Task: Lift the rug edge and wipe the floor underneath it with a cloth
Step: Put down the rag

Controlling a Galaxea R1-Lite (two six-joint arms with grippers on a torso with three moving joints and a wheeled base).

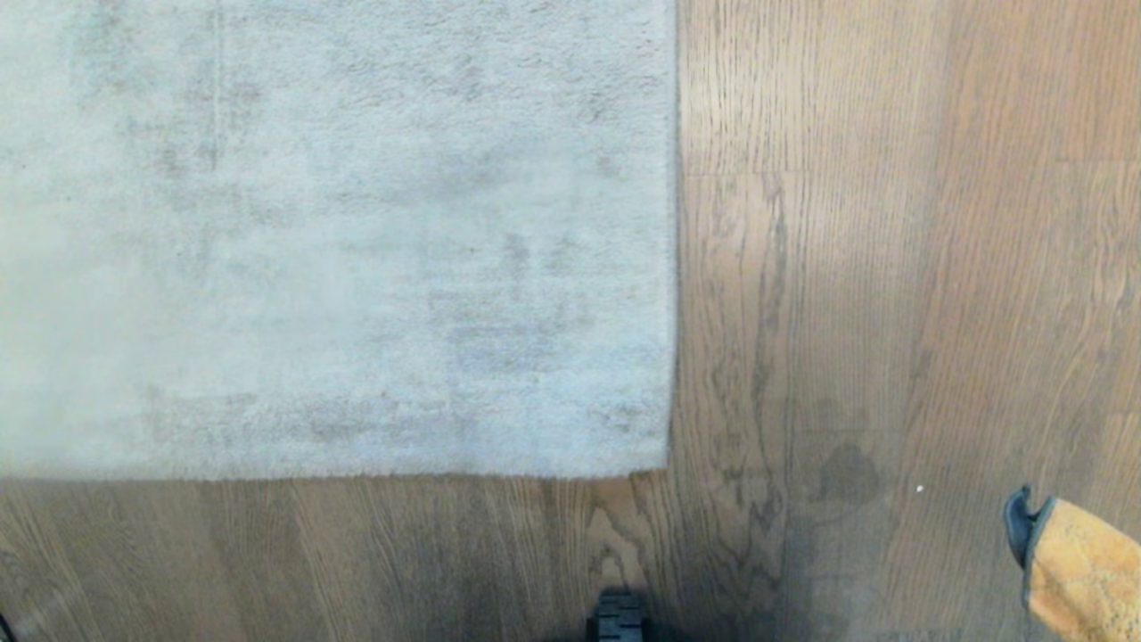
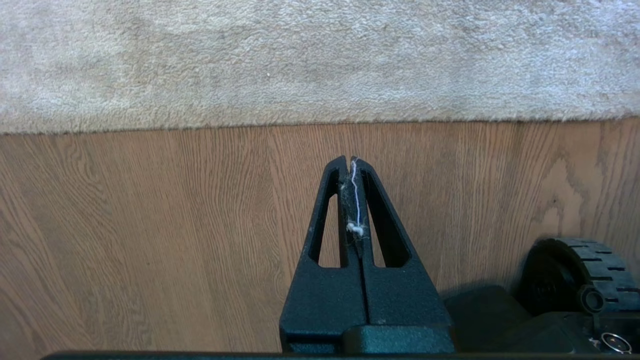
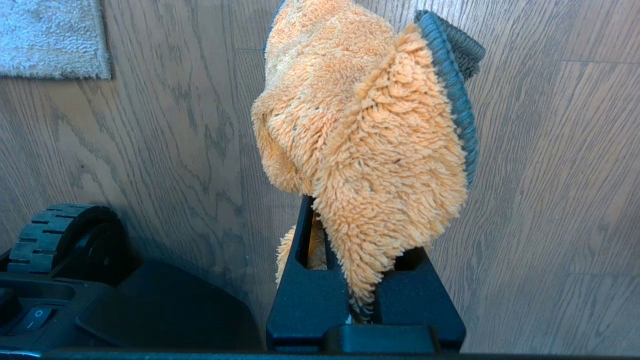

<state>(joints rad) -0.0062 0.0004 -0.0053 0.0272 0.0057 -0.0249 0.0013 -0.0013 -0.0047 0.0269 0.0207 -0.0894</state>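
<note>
right gripper (image 3: 350, 210): fingertips hidden under the orange cloth (image 3: 365, 135)
cloth: in head view, cut off by the edge
rug (image 1: 339, 232): runs past the edges

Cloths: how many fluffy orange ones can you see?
1. The orange cloth is pinched in the right gripper, above the floor to the right of the rug edge. No others show.

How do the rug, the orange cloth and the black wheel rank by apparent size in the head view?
1. Rug, by far the largest.
2. Orange cloth, cut off by the frame and nearer the camera, so unsure.
3. Black wheel, smallest, also partly cut off.
</note>
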